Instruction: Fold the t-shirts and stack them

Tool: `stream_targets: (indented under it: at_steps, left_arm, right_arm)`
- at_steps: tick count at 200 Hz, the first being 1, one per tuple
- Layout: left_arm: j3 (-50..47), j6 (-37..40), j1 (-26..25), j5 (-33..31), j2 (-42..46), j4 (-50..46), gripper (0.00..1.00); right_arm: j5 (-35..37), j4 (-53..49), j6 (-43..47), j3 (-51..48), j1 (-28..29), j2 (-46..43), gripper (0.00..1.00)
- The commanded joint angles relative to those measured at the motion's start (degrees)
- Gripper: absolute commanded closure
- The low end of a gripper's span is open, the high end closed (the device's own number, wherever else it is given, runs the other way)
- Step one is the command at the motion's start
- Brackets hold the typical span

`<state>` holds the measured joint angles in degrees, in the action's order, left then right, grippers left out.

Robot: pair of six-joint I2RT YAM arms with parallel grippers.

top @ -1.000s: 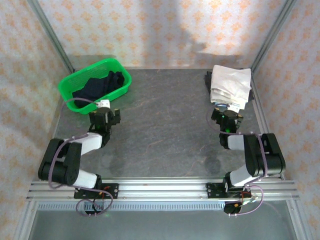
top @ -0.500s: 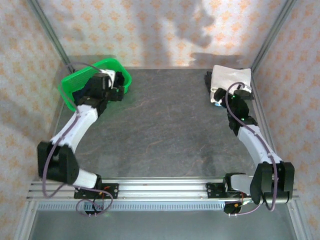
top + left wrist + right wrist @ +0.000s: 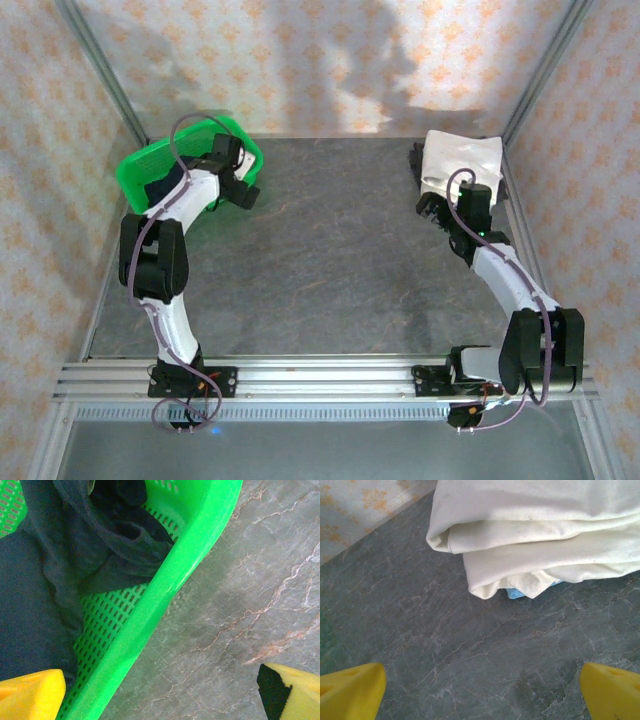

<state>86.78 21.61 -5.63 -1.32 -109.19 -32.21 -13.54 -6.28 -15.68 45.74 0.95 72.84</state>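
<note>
Left gripper (image 3: pixel 160 700) has its fingers wide apart and holds nothing, straddling the right rim of the green basket (image 3: pixel 170 585) at the table's (image 3: pixel 330 260) far left. Navy t-shirt (image 3: pixel 35 610) lies crumpled inside the basket. Right gripper (image 3: pixel 482 695) is also spread and empty, over the table just beside the folded white t-shirt (image 3: pixel 535 515) at far right.

No readable text, labels, brands or numbers anywhere.

Crumpled navy t-shirt (image 3: pixel 35 610) in basket (image 3: pixel 165 595), folded white t-shirt (image 3: pixel 545 525)
</note>
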Motion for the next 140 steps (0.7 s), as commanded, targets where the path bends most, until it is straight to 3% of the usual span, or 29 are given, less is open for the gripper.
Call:
stream_targets:
  at_steps: [1, 37, 86, 113, 126, 140]
  left_arm:
    - [1.7, 2.1, 0.4, -0.4, 0.2, -4.9, 0.00]
    - [3.2, 3.4, 1.3, -2.7, -2.1, -4.3, 0.01]
    - [8.0, 2.6, 3.1, -2.4, -8.8, -7.9, 0.15]
    - [8.7, -0.5, 3.2, -2.0, -9.3, -10.2, 0.32]
    - [9.3, -2.8, 3.1, -1.7, -9.0, -11.5, 0.47]
    - [10.5, -4.8, 3.2, -0.9, -9.2, -12.9, 0.53]
  right_arm:
    - [-0.3, -0.9, 1.5, 0.5, -0.1, 0.6, 0.01]
    - [0.3, -0.4, 1.7, 0.5, -0.1, 2.1, 0.01]
    - [0.8, -2.5, 1.8, 1.8, -0.2, 4.8, 0.01]
    - [1.0, -2.7, 1.7, 2.0, -0.2, 5.3, 0.01]
    - [1.0, -3.0, 1.5, 2.2, -0.2, 5.6, 0.01]
    - [1.1, -3.1, 1.5, 2.4, -0.2, 5.9, 0.01]
